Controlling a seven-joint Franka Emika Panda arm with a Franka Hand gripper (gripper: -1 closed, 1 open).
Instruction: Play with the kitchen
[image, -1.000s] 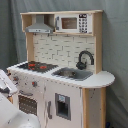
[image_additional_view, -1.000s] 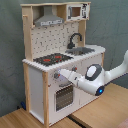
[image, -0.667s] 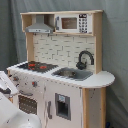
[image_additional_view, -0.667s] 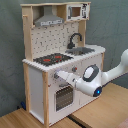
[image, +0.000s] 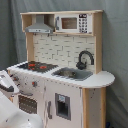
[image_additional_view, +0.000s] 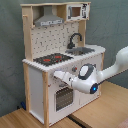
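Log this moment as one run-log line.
arm: reaching at the kitchen front, near the oven door | gripper: state unclear | stovetop: bare | sink: untouched | faucet: upright

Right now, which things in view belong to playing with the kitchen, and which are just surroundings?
Belongs to the job:
- kitchen
- its stovetop
- sink
- faucet
- oven door
- the arm's gripper at the kitchen's front

Just surroundings:
- grey curtain
- wooden tabletop

Curtained lab: grey backdrop, wooden tabletop
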